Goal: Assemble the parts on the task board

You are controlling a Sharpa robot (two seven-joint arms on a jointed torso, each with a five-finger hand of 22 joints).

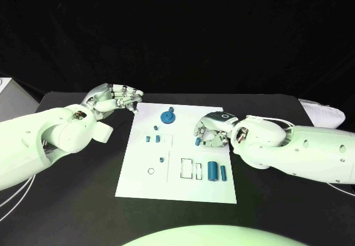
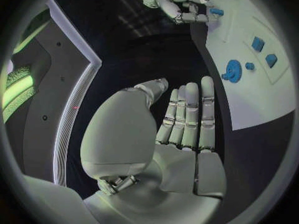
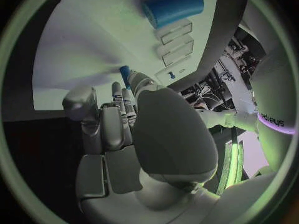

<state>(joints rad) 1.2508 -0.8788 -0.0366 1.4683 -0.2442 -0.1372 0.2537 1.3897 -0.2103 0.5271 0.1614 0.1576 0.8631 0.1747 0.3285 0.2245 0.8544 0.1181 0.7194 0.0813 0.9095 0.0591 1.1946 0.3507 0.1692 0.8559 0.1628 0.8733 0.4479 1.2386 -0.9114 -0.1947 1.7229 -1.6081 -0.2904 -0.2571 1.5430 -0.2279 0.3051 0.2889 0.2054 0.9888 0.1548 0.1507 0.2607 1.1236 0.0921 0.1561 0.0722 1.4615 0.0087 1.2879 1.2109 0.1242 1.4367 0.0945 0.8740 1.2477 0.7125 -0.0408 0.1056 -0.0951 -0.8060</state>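
Note:
The white task board [image 1: 177, 177] lies mid-table. On it are a blue gear [image 1: 169, 118], small blue parts [image 1: 148, 138] near the left side, and two blue cylinders [image 1: 213, 170] beside empty slots [image 1: 186, 168]. My right hand [image 1: 213, 130] hangs over the board's right side with its fingers curled down, and a small blue part [image 1: 198, 141] sits at its fingertips. The right wrist view shows that part [image 3: 124, 74] at the fingertips of the right hand [image 3: 124, 129]. My left hand [image 1: 115, 97] hovers off the board's far left corner, its fingers [image 2: 187, 119] partly curled and holding nothing.
A white box [image 1: 11, 97] stands at the table's far left edge and a white object [image 1: 326, 110] at the far right. A small ring [image 1: 151, 171] is marked on the board's left half. Black table surface [image 1: 74, 205] surrounds the board.

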